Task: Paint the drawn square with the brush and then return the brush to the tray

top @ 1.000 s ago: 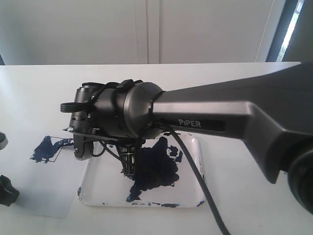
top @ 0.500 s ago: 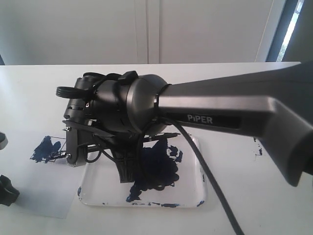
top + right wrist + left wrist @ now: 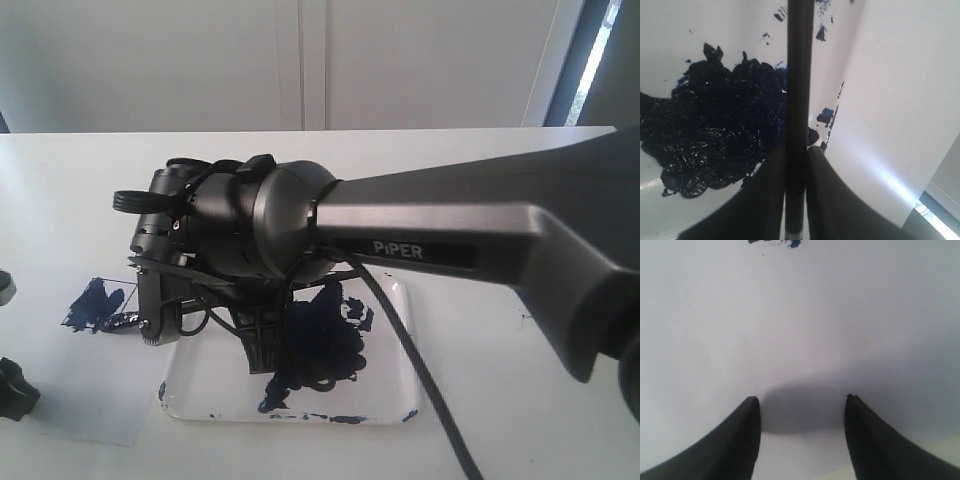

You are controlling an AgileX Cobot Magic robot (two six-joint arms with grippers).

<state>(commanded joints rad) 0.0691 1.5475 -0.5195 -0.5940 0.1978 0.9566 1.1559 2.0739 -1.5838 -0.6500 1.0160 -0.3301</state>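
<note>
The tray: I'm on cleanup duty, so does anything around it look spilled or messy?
Yes. Navy paint dabs dot the front rim of the tray, outside the main blot, and the drawn square on the paper sheet is filled raggedly, its paint edge uneven.

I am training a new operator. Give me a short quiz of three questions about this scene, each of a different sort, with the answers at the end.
1. True or false: the right gripper is shut on the brush.
2. Choose one. The left gripper is: A) open, with nothing between its jaws; B) shut on the brush; C) shut on a cloth.
3. Fill in: the big navy paint blot lies in the white ____.
Key: 1 true. 2 A. 3 tray.
</note>
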